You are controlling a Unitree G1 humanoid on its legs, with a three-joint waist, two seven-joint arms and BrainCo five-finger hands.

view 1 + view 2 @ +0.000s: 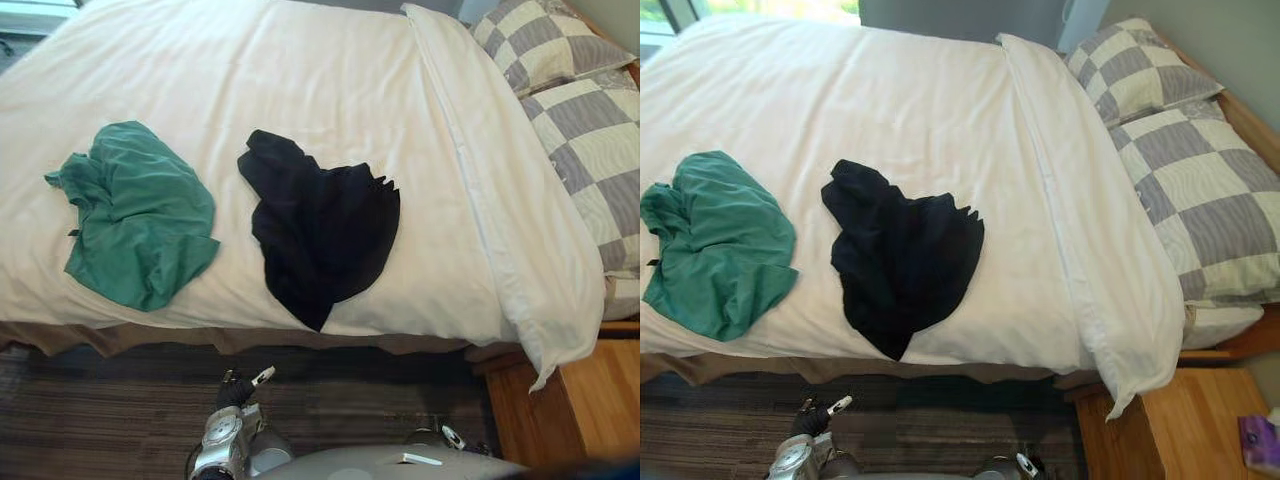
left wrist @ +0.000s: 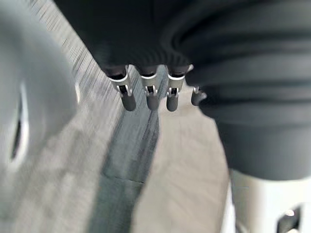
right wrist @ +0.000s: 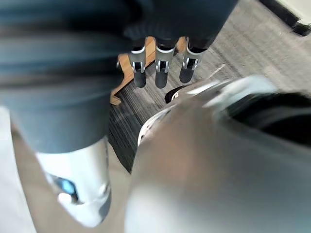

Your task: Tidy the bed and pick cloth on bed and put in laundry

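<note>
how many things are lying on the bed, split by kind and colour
green cloth: 1
black cloth: 1
checked pillows: 2
white duvet: 1
total: 5

1. This is a bedroom in a home: a wide bed (image 1: 250,340) fills most of the head views, made up with a white duvet (image 1: 940,110).
2. Grey-and-cream checked pillows (image 1: 1200,190) lie at its head, against a wooden frame (image 1: 1245,120).
3. A green cloth (image 1: 135,215) and a black cloth (image 1: 320,230) lie loose and crumpled on the duvet.
4. Dark striped carpet (image 1: 100,410) covers the floor alongside the bed.
</note>
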